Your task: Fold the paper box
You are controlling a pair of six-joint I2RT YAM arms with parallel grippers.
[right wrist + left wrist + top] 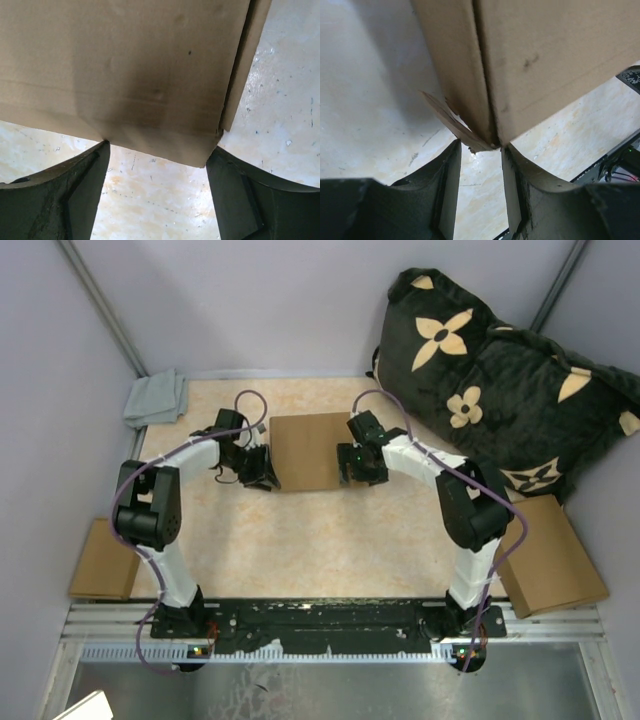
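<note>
The paper box (310, 450) lies as a shallow closed brown mailer on the table's far middle. My left gripper (262, 476) is at its near left corner and my right gripper (356, 474) at its near right corner. In the left wrist view the box corner (540, 60), with a thin flap sticking out beside it, sits right at the tips of the left gripper (480, 148), whose jaws stand apart. In the right wrist view the box's side (130, 75) spans the gap at the tips of the wide-open right gripper (160, 148).
A grey cloth (155, 398) lies at the far left corner. A black flowered cushion (500, 380) fills the far right. Another brown box (550, 555) sits off the table's right edge and a smaller flat cardboard piece (105, 560) off the left edge.
</note>
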